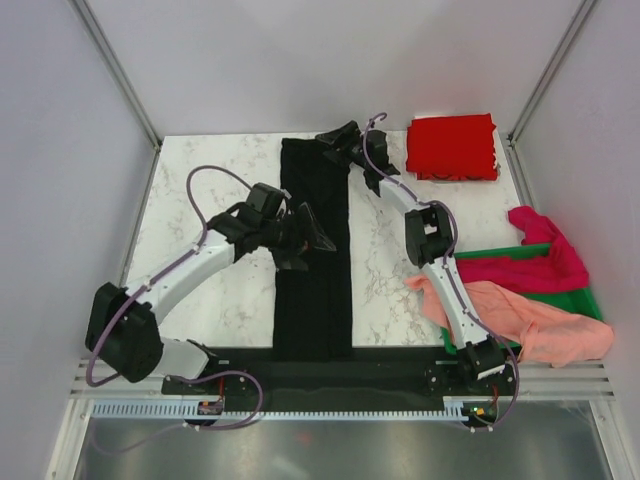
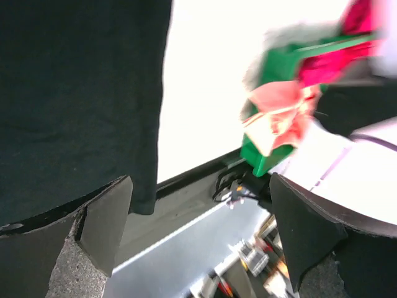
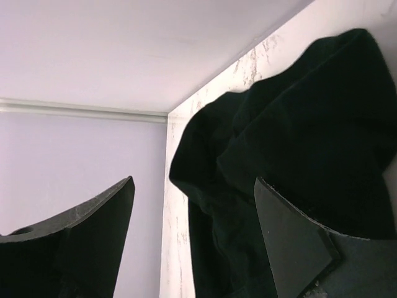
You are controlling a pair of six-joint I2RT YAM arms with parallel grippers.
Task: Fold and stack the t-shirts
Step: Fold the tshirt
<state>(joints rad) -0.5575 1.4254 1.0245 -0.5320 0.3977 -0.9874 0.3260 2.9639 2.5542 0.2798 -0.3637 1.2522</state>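
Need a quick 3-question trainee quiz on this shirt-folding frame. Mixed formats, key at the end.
1. True or false: the red t-shirt lies folded at the far right corner of the table.
2. The black t-shirt is: A) crumpled in a heap, B) laid out as a long strip, C) lifted clear into the air.
3. Fill in: the salmon-pink t-shirt and the magenta t-shirt drape over the ____ bin.
Key: 1 true; 2 B; 3 green.
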